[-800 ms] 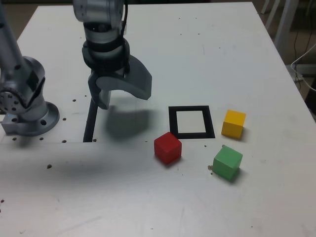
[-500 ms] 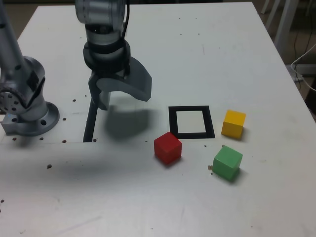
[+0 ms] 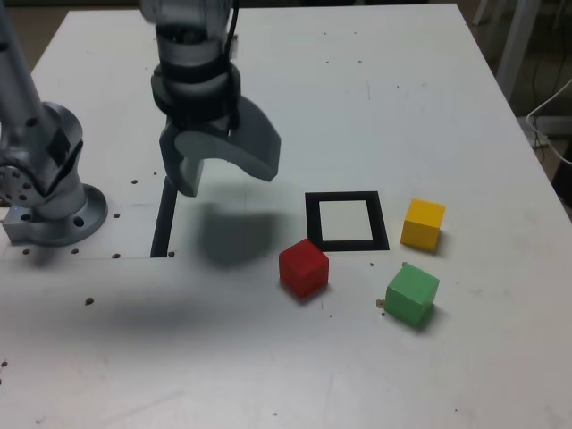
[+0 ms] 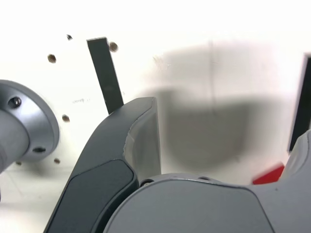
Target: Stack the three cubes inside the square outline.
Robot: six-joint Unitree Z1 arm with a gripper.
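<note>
Gripper (image 3: 223, 174) has lifted a little off the table and drifted slightly toward the exterior view's right and the far edge. Its shadow (image 3: 234, 237) on the table has slid right and toward the near edge, closer to the red cube (image 3: 304, 266).

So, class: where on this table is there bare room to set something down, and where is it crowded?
Bare room: the far stretch of the table beyond the square outline, and the near edge in front of the red cube and green cube. Crowded: around the outline, where those two and the yellow cube cluster, and beneath the open gripper.
</note>
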